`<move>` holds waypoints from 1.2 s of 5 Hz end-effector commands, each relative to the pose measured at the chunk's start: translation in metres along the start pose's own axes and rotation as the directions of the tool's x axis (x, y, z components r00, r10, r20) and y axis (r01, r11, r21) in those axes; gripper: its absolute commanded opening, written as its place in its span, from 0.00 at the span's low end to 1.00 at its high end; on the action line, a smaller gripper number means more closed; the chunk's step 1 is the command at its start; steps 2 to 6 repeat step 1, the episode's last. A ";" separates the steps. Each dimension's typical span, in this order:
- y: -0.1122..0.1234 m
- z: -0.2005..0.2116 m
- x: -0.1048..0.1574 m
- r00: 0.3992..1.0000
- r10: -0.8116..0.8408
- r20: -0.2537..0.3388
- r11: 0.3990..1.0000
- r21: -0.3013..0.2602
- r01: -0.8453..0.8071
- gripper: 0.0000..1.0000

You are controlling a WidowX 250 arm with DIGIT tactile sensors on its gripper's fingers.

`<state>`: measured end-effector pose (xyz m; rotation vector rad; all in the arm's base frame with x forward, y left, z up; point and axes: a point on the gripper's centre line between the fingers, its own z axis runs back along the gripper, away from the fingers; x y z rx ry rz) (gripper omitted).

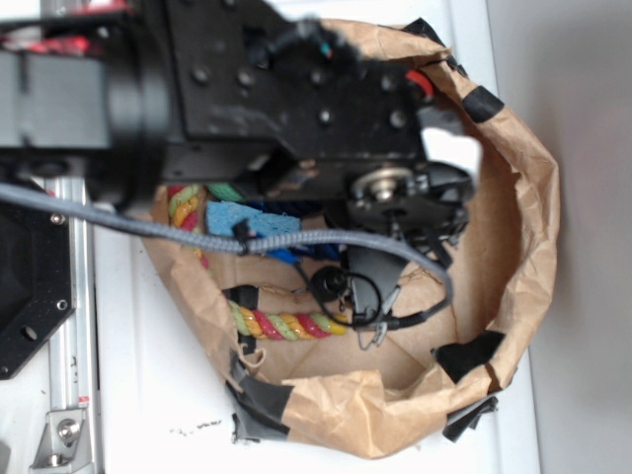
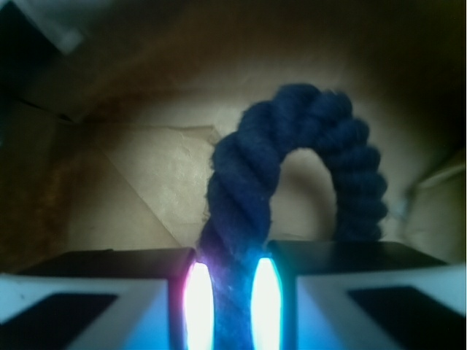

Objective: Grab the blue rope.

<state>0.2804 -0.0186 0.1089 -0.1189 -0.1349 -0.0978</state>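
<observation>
Arching up in a hoop before the wrist camera, the blue rope rises from between the two fingers of the tool, which are closed on one strand of it; the pads glow bright on either side of the dark twisted cord, touching it. The rope's other leg comes down just behind the right finger. Behind it lies creased brown paper, the inside of a paper bag with its rim rolled down and patched with black tape. In the exterior view only a small patch of dark blue shows under the arm, inside the bag, just below a light blue sponge. No brand, label or writing can be read in either view. The black arm reaches in from the left across the top of the bag, with its wrist bent down into the bag, and a grey braided cable trails along it. A red, yellow and green rope lies on the bag's floor nearer the lower rim, and a second one shows at the left wall beside the sponge. The bag stands on a white counter.
</observation>
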 end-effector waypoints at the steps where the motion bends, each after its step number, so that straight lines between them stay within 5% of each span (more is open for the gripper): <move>1: -0.011 0.043 0.018 0.998 -0.017 0.058 1.000 -0.001 0.017 0.00; 6: -0.011 0.043 0.018 0.998 -0.017 0.058 1.000 -0.001 0.017 0.00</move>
